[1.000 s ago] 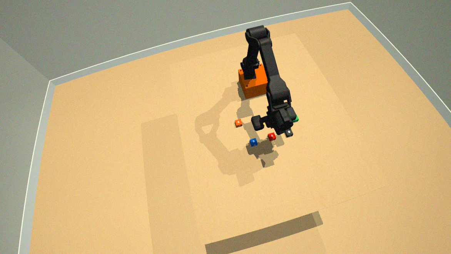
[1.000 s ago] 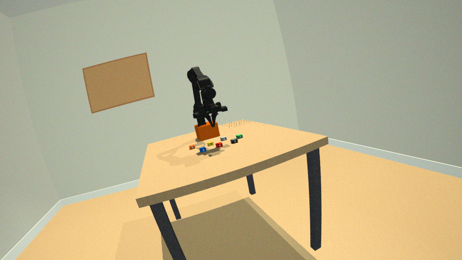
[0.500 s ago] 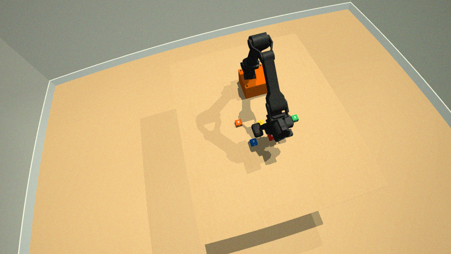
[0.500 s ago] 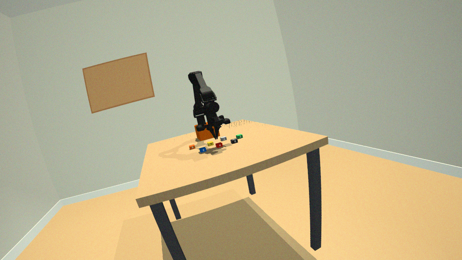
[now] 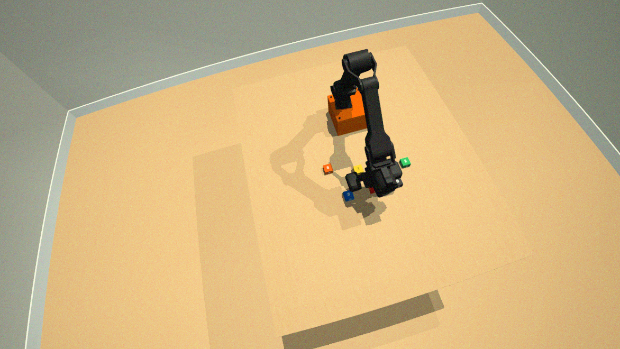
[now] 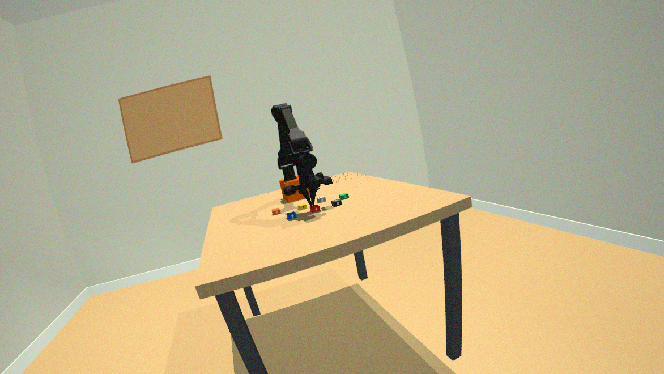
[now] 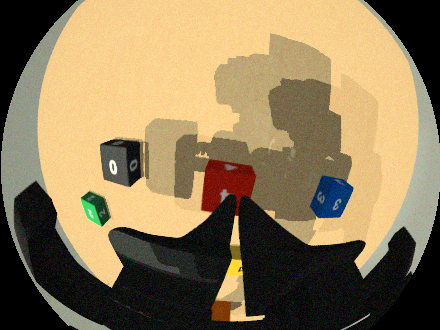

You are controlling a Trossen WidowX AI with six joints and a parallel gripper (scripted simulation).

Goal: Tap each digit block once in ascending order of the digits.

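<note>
My gripper (image 6: pixel 312 205) (image 7: pixel 236 200) is shut, with its tips at or just above the red block (image 6: pixel 315 208) (image 7: pixel 215 185), which shows a 4. I cannot tell if they touch. The blue block (image 5: pixel 348 195) (image 6: pixel 292 215) (image 7: pixel 330 197) shows a 3, the black block (image 6: pixel 336 203) (image 7: pixel 120 162) a 0 and the green block (image 5: pixel 405 162) (image 6: pixel 343 196) (image 7: pixel 95 209) a 2. The yellow block (image 5: pixel 358 168) (image 6: pixel 302 207) (image 7: pixel 236 267) shows a 1. The orange block (image 5: pixel 328 168) (image 6: pixel 276 211) and the white block (image 6: pixel 320 199) have digits too small to read. The arm hides the white block in the top view.
The orange base box (image 5: pixel 351 123) (image 6: pixel 294 193) of the arm stands behind the blocks. The yellow block is behind the red one, with blue and black on either side. The table's front edge (image 6: pixel 334 246) is on the near side.
</note>
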